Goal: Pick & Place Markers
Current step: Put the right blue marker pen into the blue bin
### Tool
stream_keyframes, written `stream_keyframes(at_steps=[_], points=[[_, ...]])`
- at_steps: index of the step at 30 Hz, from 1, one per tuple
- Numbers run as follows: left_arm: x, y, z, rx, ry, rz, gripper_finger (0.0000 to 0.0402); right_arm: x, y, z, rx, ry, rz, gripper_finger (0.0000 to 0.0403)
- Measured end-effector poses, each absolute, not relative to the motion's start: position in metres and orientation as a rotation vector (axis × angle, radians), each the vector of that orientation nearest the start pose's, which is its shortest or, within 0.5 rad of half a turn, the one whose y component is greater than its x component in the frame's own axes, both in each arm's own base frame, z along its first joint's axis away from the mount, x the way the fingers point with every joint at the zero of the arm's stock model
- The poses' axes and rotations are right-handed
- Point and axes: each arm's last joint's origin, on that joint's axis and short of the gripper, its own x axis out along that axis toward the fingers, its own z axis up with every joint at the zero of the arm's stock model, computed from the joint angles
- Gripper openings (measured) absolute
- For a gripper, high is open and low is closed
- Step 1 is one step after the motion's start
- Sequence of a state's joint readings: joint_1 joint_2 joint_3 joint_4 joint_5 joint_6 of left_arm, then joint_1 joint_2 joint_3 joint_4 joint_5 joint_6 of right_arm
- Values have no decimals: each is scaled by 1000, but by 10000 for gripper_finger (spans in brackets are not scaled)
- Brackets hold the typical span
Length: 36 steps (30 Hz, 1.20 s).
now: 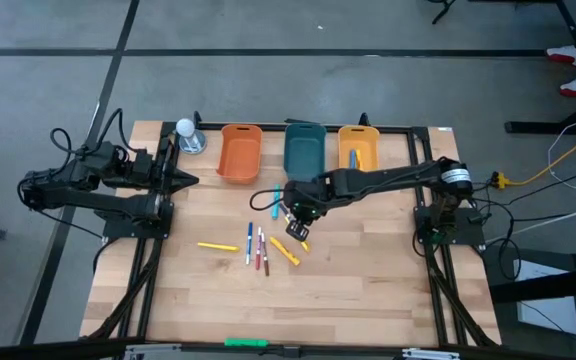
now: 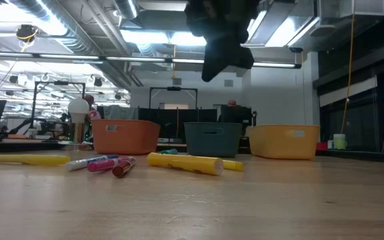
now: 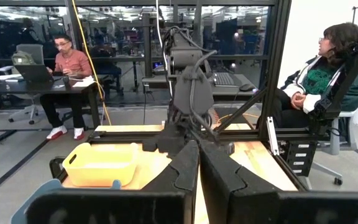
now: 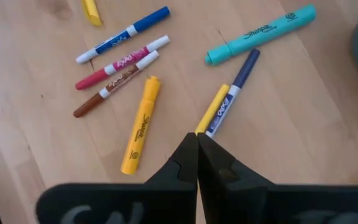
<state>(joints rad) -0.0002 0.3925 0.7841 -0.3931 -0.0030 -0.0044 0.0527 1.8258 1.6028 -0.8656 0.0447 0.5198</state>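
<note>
My right hand hangs pinched shut and empty over the markers scattered mid-desk, centre of the overhead frame. They look light, stiff and slick, likely to roll; I'd pinch one mid-barrel. Left hand waits shut, far left.

A wooden bench carries loose markers just below the right end effector; orange, teal and yellow bins sit beyond it.

Three bins stand in a row: orange, dark teal and yellow. On the pale wood table lie yellow, teal, blue-capped and red-capped markers.
</note>
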Motion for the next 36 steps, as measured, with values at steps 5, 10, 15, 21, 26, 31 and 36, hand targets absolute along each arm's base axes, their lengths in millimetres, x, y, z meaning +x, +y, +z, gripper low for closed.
stream_keyframes(at_steps=[5,10,15,21,26,31,36], points=[[76,0,353,-4,2,3,9,385,14,270,421,1090,-296,0],[76,0,353,-4,1,3,10,389,10,259,421,1126,-317,0],[76,0,353,-4,1,3,13,392,9,250,420,1149,-323,0],[76,0,353,-4,1,3,8,397,9,238,413,1183,-329,0],[76,0,353,-4,2,3,11,400,10,228,404,1209,-332,0],[76,0,353,-4,2,3,12,401,10,224,399,1221,-332,0],[76,0,353,-4,2,3,8,402,10,225,399,1217,-331,12]])
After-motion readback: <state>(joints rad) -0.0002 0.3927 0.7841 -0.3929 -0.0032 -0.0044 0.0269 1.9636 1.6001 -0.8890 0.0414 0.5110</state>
